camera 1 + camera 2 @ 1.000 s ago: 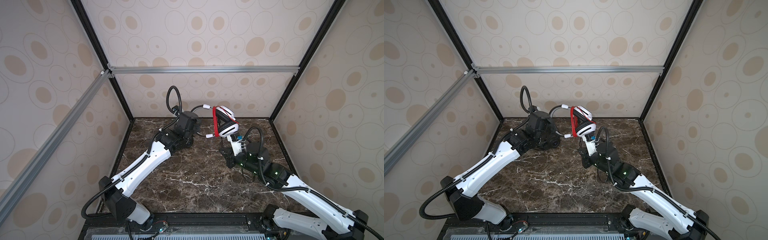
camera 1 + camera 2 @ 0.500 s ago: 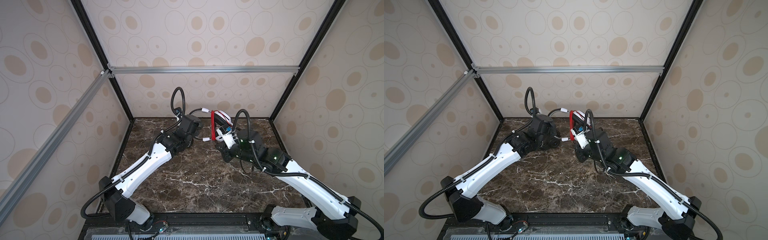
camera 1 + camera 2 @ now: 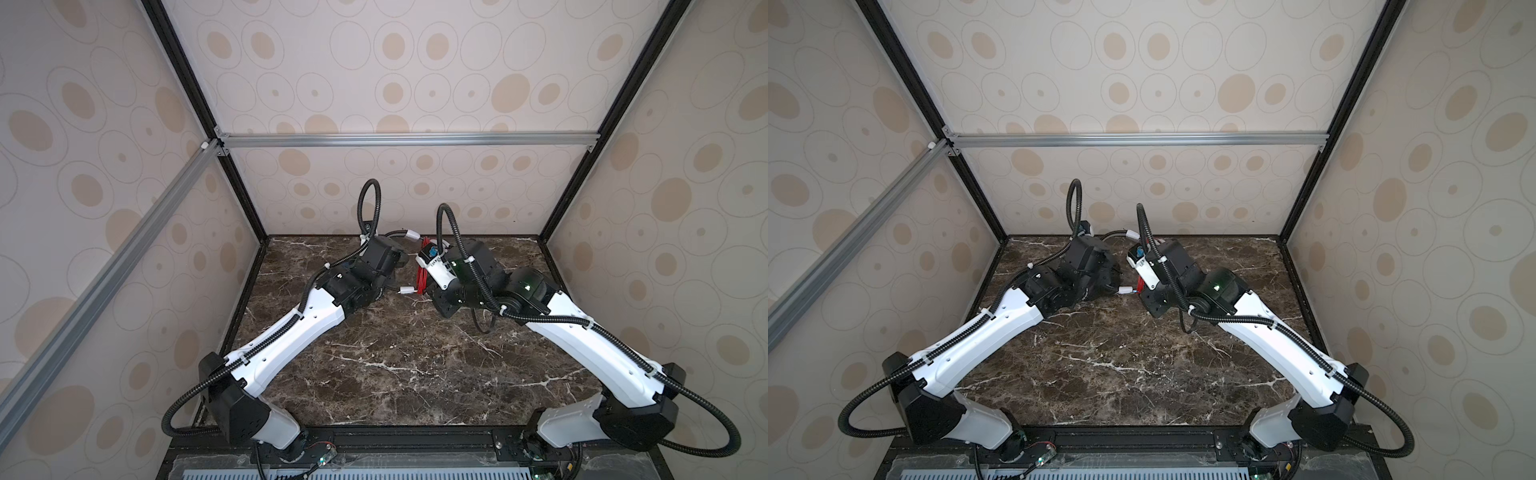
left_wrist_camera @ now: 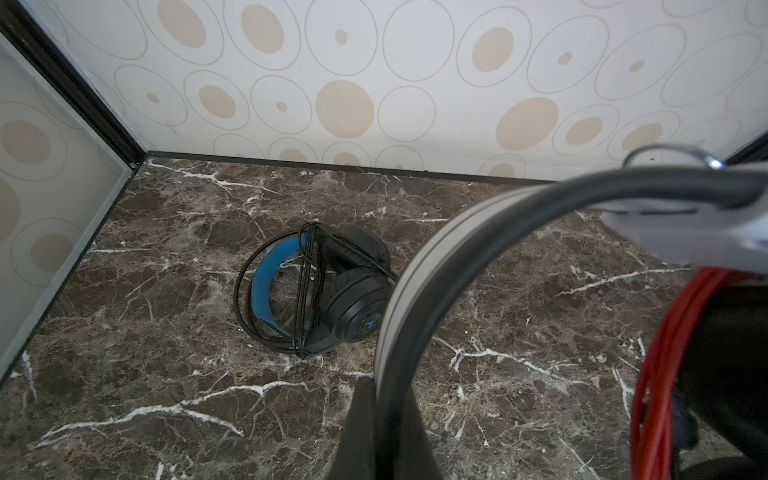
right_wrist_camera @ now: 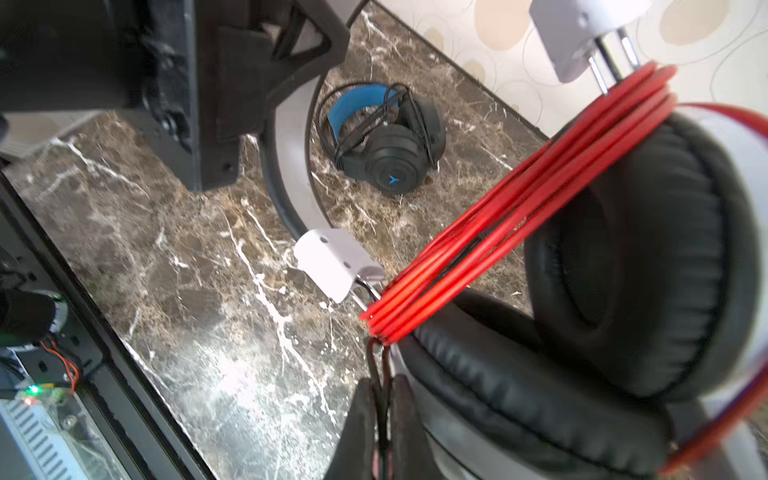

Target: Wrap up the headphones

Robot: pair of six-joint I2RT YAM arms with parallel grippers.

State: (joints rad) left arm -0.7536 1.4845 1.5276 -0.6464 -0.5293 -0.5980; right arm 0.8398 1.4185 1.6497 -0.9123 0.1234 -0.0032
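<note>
My left end effector (image 4: 384,399) is clamped tight on the grey-white headband (image 4: 419,291) of the white headset (image 5: 623,257), fingers closed w/ the band running up btwn them. My right end effector (image 5: 381,415) is pinched nearly closed on a strand of the red cord (image 5: 519,199), which drops from the coil straight into the fingers. The cord is looped several turns across the headset, just beside the black ear pads (image 5: 519,395). In both top views the white headset sits btwn the two wrists, near the mid of the counter (image 3: 395,374) back edge. It looks lifted off the marble, though I can't be sure from here. The black headset (image 4: 332,291) lies flat on the counter closer to the back left corner, apart from the white one. Its black cord (image 4: 303,299) is wound across the blue-lined band and the cups. The left arm hides it in the top views.
</note>
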